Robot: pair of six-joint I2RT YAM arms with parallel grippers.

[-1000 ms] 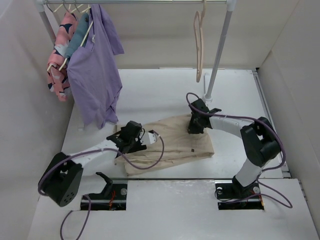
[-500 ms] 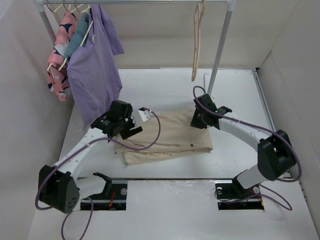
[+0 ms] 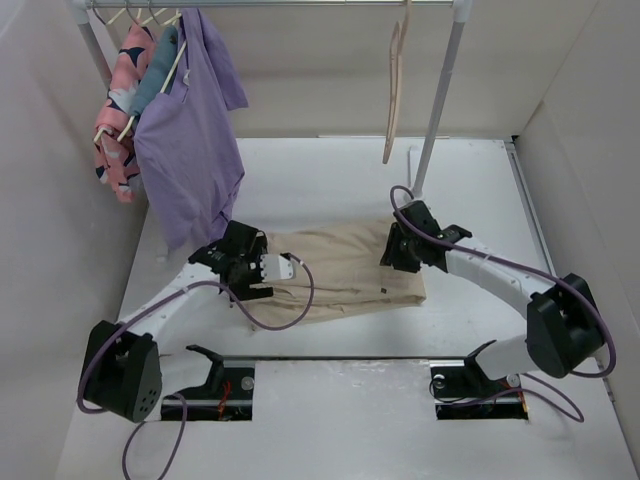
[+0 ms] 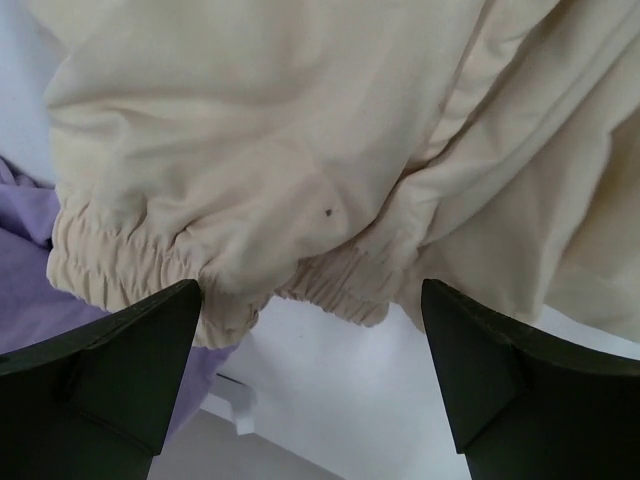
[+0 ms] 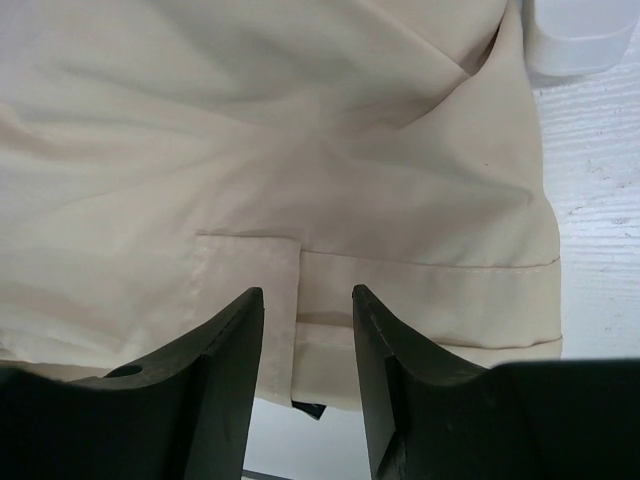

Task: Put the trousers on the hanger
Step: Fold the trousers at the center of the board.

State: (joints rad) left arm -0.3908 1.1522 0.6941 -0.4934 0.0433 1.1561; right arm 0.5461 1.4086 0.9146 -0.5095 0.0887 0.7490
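The trousers point(image 3: 345, 268) lay folded and rumpled on the white worktop point(image 3: 330, 185), roughly midway between the two arms and well short of the rail point(image 3: 300, 4) at the back. The hanger point(image 3: 393, 100) hung bare from that rail, just beside the right-hand pole point(image 3: 440, 100) and well apart from the cloth below.

The left fingers point(image 4: 110, 370) stood wide apart at the left end of the garment with nothing clasped between them. From the left wrist view, a gathered elastic edge point(image 4: 120, 262) of the trousers sat just ahead of them, and a strip of the purple shirt point(image 4: 20, 285) showed at the far left. The shirt hung from a wooden hanger at the left end of the rail, its hem reaching down near the worktop, with a pink patterned garment point(image 3: 118, 120) behind it.

The right fingers point(image 5: 215, 385) were over the right end of the trousers, parted with a clear gap and gripping nothing. Through that gap the cloth lay flat, showing a stitched hem and a square flap. From where I stood I could not tell whether their tips brushed the fabric. A white block point(image 5: 580, 35) sat on the worktop just past the cloth's corner.
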